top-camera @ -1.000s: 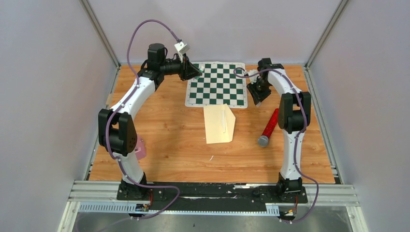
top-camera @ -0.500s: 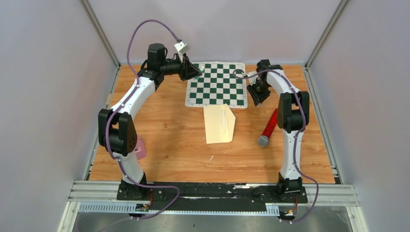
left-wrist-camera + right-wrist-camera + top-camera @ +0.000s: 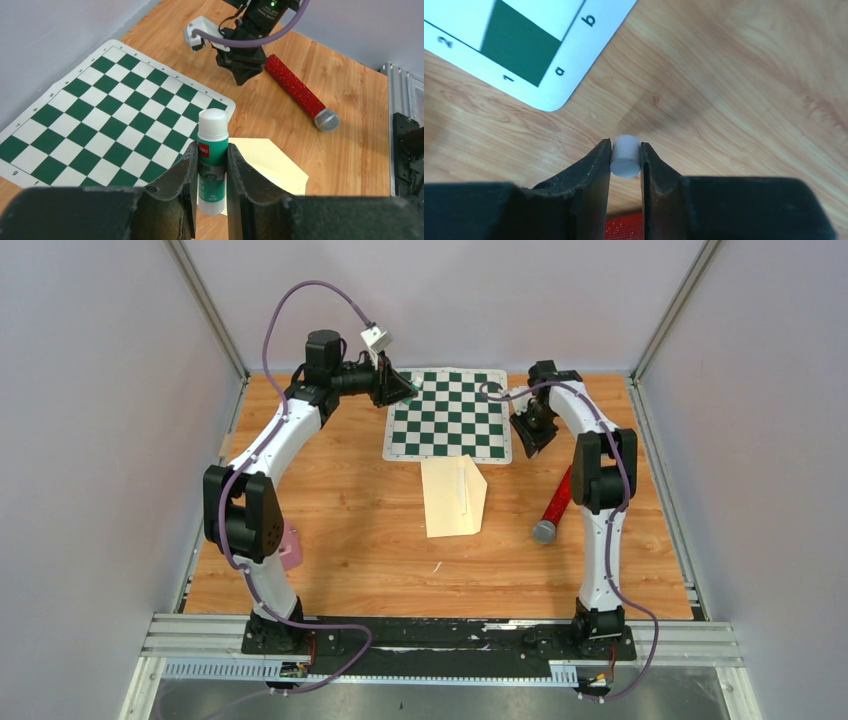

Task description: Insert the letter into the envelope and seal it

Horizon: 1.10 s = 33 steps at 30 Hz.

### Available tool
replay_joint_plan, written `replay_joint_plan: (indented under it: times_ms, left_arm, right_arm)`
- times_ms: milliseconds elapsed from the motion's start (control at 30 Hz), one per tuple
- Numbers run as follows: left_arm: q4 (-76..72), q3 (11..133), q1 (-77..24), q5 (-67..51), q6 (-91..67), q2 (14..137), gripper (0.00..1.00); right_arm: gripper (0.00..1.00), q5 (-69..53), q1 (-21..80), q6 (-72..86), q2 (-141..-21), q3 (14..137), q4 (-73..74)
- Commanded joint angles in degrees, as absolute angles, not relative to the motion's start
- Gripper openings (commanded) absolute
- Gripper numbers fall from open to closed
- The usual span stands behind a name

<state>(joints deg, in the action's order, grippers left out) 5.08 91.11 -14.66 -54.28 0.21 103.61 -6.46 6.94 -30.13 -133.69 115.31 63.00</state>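
Item 1: left gripper (image 3: 212,150). I see its jaws set narrow and clamped on a glue stick (image 3: 212,135). The stick stands upright, with its green-and-white label between the pads and its white top clear above the fingertips.

Item 2: envelope (image 3: 270,165). I see it plain and cream, flat on the table (image 3: 350,150), just below and beyond the left jaws. Its triangular flap is open and points toward the right arm's side. From above it lies between the two grippers and nearer the arm bases than either, its far edge at the board's near edge. A thin pale strip runs by the flap fold. I cannot tell whether that is the letter.

Item 3: chessboard (image 3: 110,115). I see this green-and-white mat flat on the table, to the left of the left jaws and beneath them.

Item 4: right gripper (image 3: 625,145). I see its jaws narrow, one pad touching each side of a small white cylinder (image 3: 625,160), low over bare wood. The board's rounded corner sits just ahead and left of the fingertips.

Item 5: microphone (image 3: 555,502). I see its red glitter handle and silver head lying behind the right jaws, toward the arm's base.
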Motion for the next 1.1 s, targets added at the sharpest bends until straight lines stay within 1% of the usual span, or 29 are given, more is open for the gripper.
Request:
replay_joint_plan:
  times_ms: [0, 67, 200, 267, 333, 400, 500, 600, 667, 767, 867, 933, 1067]
  left_arm:
    - [6.37, 91.68, -15.01, -54.48, 3.30, 100.94, 0.00]
    - [9.06, 92.85, -15.03, -54.42, 6.91, 101.23, 0.00]
    - [17.46, 96.40, -15.03, -54.41, 17.99, 102.32, 0.00]
    - [22.05, 98.37, -15.03, -54.43, 24.08, 103.00, 0.00]
    - [26.71, 100.71, -15.10, -54.91, 29.77, 103.65, 0.00]
    - [32.05, 103.22, -15.41, -55.42, 36.25, 104.33, 0.00]
    - [39.67, 105.27, -16.45, -54.87, 47.91, 104.36, 0.00]
    - [41.67, 104.59, -18.39, -51.89, 54.57, 103.03, 0.00]
    - [39.12, 101.88, -19.65, -48.81, 56.61, 101.11, 0.00]
    - [30.20, 95.28, -22.06, -43.41, 60.10, 97.91, 0.00]
    - [22.16, 91.24, -22.92, -39.89, 61.27, 94.93, 0.00]
    - [20.49, 90.32, -23.23, -38.82, 61.57, 94.40, 0.00]
    - [21.82, 91.38, -23.30, -38.81, 62.30, 94.66, 0.00]
  right_arm:
    - [0.00, -11.10, 7.30, -30.10, -129.02, 122.17, 65.98]
    - [0.00, -18.49, 6.98, -30.25, -126.66, 124.67, 66.83]
    - [0.02, -40.61, 6.50, -32.99, -120.15, 125.37, 67.58]
    - [0.03, -52.01, 6.50, -36.76, -116.18, 122.89, 66.74]
    - [0.03, -59.11, 6.59, -37.07, -112.11, 117.45, 61.70]
    - [0.00, -63.58, 6.70, -36.88, -108.19, 113.90, 55.98]
    - [0.00, -63.29, 7.99, -39.72, -103.76, 109.58, 47.20]
    - [0.00, -60.76, 10.02, -43.87, -98.78, 103.58, 36.51]
    - [0.00, -58.23, 11.49, -45.77, -95.35, 98.65, 28.62]
    - [0.00, -56.05, 13.68, -50.30, -91.90, 93.28, 20.58]
    - [0.00, -54.41, 15.67, -55.63, -90.27, 89.85, 16.35]
    - [0.00, -53.56, 17.00, -58.83, -90.14, 88.97, 15.54]
    - [0.00, -51.15, 19.79, -61.48, -91.77, 90.06, 15.64]
